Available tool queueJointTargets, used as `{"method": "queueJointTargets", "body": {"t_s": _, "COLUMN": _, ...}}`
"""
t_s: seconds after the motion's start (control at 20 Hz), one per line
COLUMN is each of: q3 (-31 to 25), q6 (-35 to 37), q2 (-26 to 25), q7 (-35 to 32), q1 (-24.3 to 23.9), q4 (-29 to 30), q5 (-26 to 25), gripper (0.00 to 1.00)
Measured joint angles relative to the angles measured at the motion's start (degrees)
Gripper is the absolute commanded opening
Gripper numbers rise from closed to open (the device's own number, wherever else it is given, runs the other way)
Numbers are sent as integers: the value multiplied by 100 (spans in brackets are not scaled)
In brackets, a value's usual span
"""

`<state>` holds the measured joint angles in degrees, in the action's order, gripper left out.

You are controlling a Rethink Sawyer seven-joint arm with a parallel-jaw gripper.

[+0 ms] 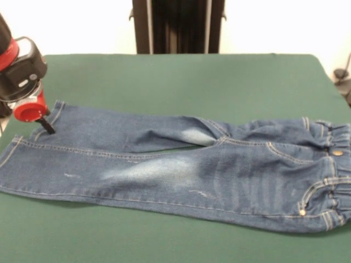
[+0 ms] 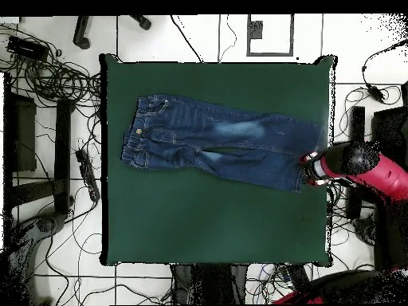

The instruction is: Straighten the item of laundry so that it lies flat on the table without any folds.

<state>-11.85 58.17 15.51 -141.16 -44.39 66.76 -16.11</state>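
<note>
The small blue denim jeans [image 1: 181,170] lie spread across the dark green table [image 1: 181,82], waistband with brass button at the right, leg cuffs at the left. The near leg lies on top and partly covers the far leg; pale faded patches show on both. In the overhead view the jeans [image 2: 215,142] lie with the waistband at the left. My gripper [image 1: 47,126] hangs from the red and black arm at the far leg's cuff, its dark tip touching the denim there. It also shows in the overhead view [image 2: 307,169] at the cuffs. It does not grip the cloth.
The robot's black pedestal [image 1: 178,26] stands behind the table's far edge. The overhead view shows cables [image 2: 48,80] and black stands on the tiled floor around the table.
</note>
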Motion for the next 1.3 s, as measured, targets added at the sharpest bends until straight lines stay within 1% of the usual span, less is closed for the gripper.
{"method": "queueJointTargets", "body": {"t_s": 0.3, "q3": -256, "q6": 7, "q2": -37, "q7": 0, "q1": -234, "q4": 51, "q5": 8, "gripper": 100}}
{"method": "queueJointTargets", "body": {"t_s": 0.7, "q3": -421, "q6": 48, "q2": -77, "q7": 1, "q1": -393, "q4": 58, "q5": 13, "gripper": 100}}
{"method": "queueJointTargets", "body": {"t_s": 1.1, "q3": -424, "q6": 284, "q2": -138, "q7": 0, "q1": -345, "q4": -108, "q5": -27, "gripper": 100}}
{"method": "queueJointTargets", "body": {"t_s": 1.2, "q3": -425, "q6": 468, "q2": -189, "q7": 0, "q1": -297, "q4": -253, "q5": -88, "gripper": 100}}
{"method": "queueJointTargets", "body": {"t_s": 1.25, "q3": -429, "q6": 532, "q2": -224, "q7": 0, "q1": -269, "q4": -329, "q5": -87, "gripper": 0}}
{"method": "queueJointTargets", "body": {"t_s": 1.3, "q3": -431, "q6": 533, "q2": -231, "q7": 0, "q1": -262, "q4": -341, "q5": -87, "gripper": 0}}
